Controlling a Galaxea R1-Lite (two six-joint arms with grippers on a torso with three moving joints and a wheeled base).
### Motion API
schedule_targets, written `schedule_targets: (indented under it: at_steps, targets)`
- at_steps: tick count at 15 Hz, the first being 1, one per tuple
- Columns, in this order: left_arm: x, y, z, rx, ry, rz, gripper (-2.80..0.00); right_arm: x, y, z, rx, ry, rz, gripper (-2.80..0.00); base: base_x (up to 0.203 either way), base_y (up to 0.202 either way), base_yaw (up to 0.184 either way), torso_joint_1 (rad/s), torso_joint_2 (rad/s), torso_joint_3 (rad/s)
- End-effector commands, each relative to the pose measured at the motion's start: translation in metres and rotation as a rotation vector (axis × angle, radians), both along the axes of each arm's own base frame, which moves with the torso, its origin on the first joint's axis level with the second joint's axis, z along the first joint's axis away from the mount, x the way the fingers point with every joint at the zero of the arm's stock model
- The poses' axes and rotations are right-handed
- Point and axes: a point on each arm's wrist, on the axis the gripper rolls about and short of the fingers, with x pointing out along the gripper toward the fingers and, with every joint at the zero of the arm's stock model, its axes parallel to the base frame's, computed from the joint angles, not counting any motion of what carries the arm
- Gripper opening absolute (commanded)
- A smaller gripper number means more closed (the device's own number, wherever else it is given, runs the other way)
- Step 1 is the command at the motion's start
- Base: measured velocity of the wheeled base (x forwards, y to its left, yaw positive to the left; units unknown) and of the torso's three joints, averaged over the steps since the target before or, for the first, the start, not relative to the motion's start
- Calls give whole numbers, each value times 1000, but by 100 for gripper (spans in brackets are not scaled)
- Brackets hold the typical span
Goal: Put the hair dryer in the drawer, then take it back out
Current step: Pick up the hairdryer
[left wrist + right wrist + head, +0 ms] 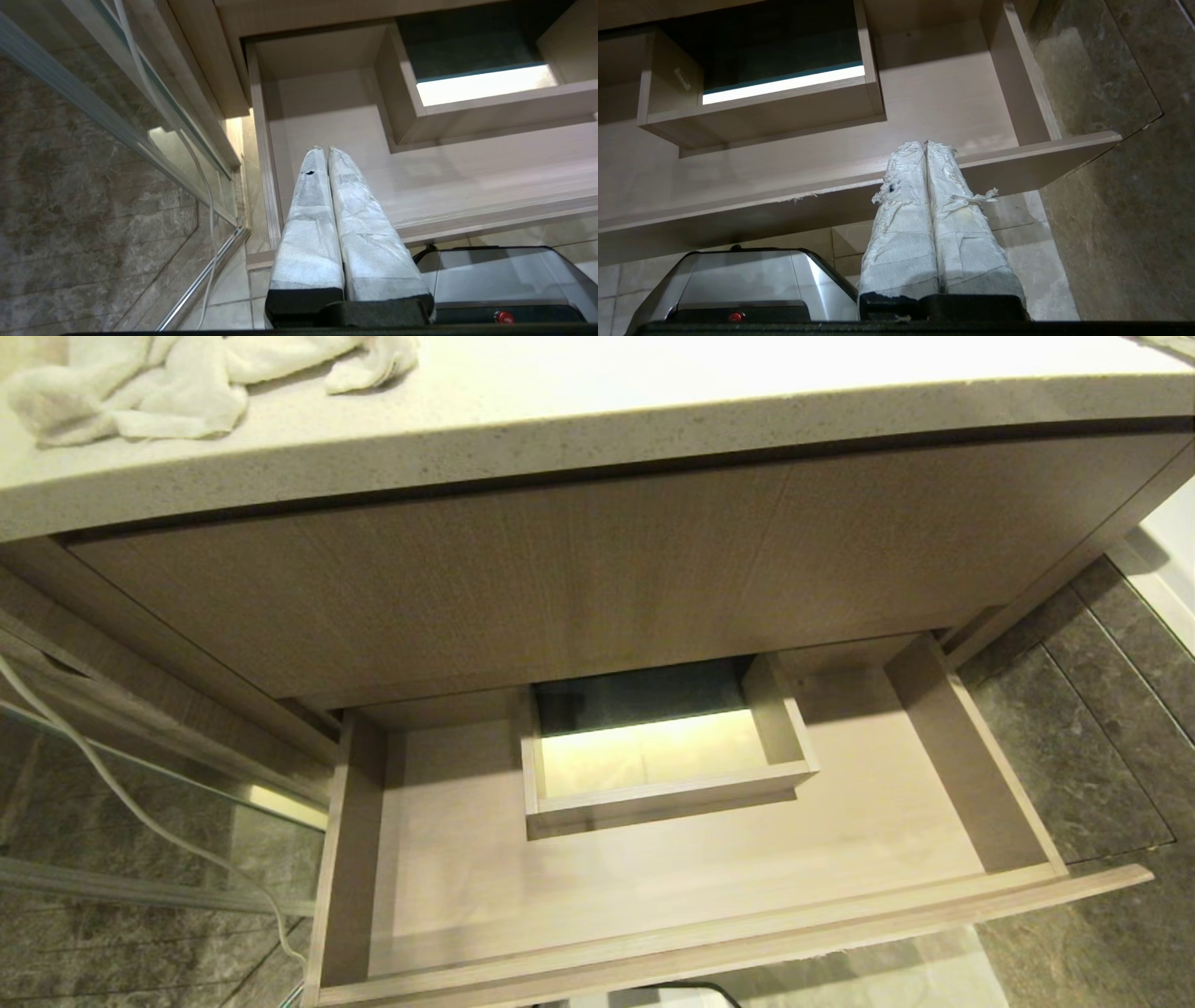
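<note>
Hanging above the open drawer (653,887), both pincers (325,150) (924,144) are closed, empty.

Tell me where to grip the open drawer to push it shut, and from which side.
Take the drawer by its low front panel, coming from the robot's side and from above. That panel runs the full width as a thin bare edge with no handle showing, so an end effector could pinch its top lip or simply press against its face. Both end effectors are shut now.
</note>
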Motion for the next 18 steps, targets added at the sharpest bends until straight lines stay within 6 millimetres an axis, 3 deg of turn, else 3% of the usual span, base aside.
schedule_targets:
  at_steps: [1,18]
  targets:
    - [0,0,0,0,1,0,-280,0,0,0,2,-1,0,-280,0,0,0,154,-275,-127]
    - [0,0,0,0,0,0,-280,0,0,0,2,-1,0,-280,0,0,0,285,-537,-251]
